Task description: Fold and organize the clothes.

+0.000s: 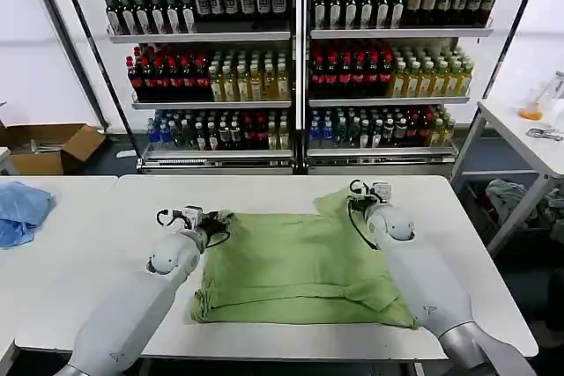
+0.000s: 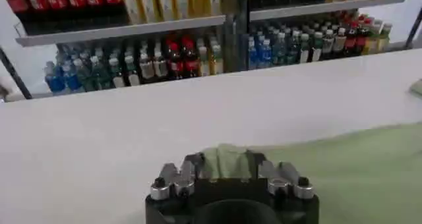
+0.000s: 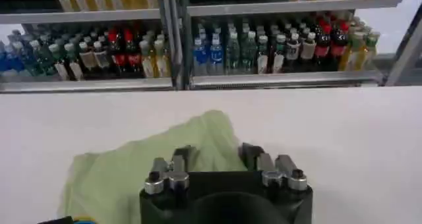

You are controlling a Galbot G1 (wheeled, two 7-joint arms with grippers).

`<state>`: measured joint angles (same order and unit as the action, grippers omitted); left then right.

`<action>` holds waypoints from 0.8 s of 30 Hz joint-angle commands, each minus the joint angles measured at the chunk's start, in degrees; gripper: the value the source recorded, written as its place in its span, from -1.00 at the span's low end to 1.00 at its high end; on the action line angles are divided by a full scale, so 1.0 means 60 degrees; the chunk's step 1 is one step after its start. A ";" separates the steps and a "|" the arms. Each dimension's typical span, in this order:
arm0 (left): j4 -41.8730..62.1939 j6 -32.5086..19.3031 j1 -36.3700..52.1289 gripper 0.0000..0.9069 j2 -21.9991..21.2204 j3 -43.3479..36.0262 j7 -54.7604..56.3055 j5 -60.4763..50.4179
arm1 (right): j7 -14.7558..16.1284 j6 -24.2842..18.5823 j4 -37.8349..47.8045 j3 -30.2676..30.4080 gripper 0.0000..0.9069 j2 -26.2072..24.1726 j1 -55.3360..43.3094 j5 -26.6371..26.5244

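Note:
The sage-green shirt point(image 1: 291, 261) lies spread and partly folded on the white table point(image 1: 264, 189), its near edge doubled over. My left gripper point(image 1: 211, 223) sits at the shirt's far left corner. In the left wrist view that gripper point(image 2: 224, 163) is shut on a bunched ridge of the shirt point(image 2: 356, 172). My right gripper point(image 1: 359, 198) is at the far right corner. In the right wrist view it point(image 3: 215, 157) is shut on the shirt point(image 3: 119, 172), whose cloth rises in a peak beyond the fingers.
A light-blue cloth point(image 1: 19, 210) lies on the adjoining table at the left. Shelves of bottles point(image 1: 291, 59) stand behind the table, with a cardboard box point(image 1: 48, 147) on the floor at the left. Another white table point(image 1: 529, 134) stands at the right.

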<state>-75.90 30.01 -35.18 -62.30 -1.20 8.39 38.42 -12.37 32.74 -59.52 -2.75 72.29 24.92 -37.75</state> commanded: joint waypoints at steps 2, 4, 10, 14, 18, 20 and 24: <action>-0.0205 -0.0034 -0.0119 -0.93 0.0028 0.0027 -0.0237 0.0514 | 0.0057 0.0058 0.0261 0.0092 -1.00 0.0104 -0.0004 -0.0058; -0.0241 -0.0063 -0.0187 -0.96 0.0035 0.0079 -0.0260 0.0554 | 0.0062 0.0026 0.0194 0.0059 -1.00 0.0087 0.0071 -0.0010; -0.0429 -0.0408 -0.0256 -0.96 0.0145 0.0241 -0.0305 0.0877 | 0.0033 -0.0647 -0.0252 -0.0135 -1.00 0.0066 0.0277 0.0181; -0.0894 -0.0587 -0.0450 -0.96 0.0305 0.0652 -0.0294 0.1152 | 0.0055 -0.0966 -0.1217 -0.0306 -1.00 -0.0116 0.0561 0.0253; -0.1427 -0.0660 -0.0684 -0.93 0.0558 0.0910 -0.0272 0.1402 | 0.0011 -0.1016 -0.2197 -0.0532 -1.00 -0.0391 0.0972 0.0222; -0.1792 -0.0681 -0.0850 -0.96 0.0681 0.1069 -0.0258 0.1564 | -0.0011 -0.1002 -0.2558 -0.0667 -1.00 -0.0515 0.1140 0.0192; -0.2533 -0.0670 -0.1243 -0.96 0.0904 0.1334 -0.0233 0.1851 | -0.0106 -0.0891 -0.3945 -0.1057 -1.00 -0.0995 0.2088 0.0013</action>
<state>-82.36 26.71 -38.93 -59.27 3.25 6.90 45.70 -12.75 28.82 -71.05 -6.26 69.40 31.37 -37.46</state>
